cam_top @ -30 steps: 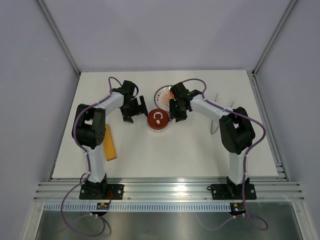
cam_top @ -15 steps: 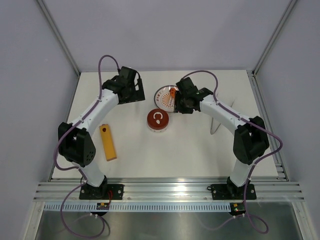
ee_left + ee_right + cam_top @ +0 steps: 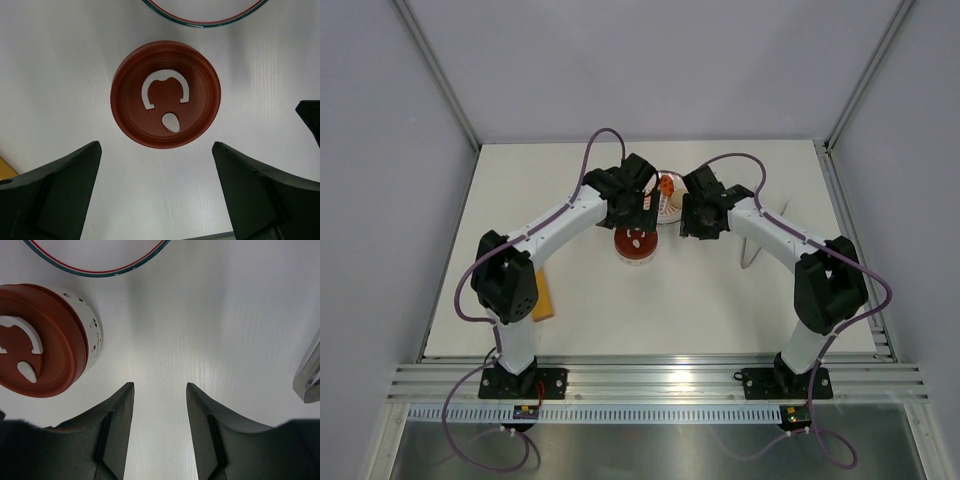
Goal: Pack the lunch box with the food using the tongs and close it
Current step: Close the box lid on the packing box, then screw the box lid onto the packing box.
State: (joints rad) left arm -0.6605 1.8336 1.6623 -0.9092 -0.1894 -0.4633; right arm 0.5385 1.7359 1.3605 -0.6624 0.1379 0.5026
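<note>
Left wrist: your left gripper hangs wide above the dark-red round lid (lid-removal step, I judge); lower, clasp it; right gripper half-spread, empty.

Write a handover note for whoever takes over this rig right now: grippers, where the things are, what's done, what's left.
The left gripper is open and empty, poised at the dark-red lid.
The right gripper is open and empty, over bare table.
The lid sits on the lunch box. The tongs lie on the table to the right, not held. An orange piece of food is on the plate behind the box.
Done: no packing visible; the box's inside is hidden.
Left: remove the lid, take the tongs, move the food in, close.
</note>
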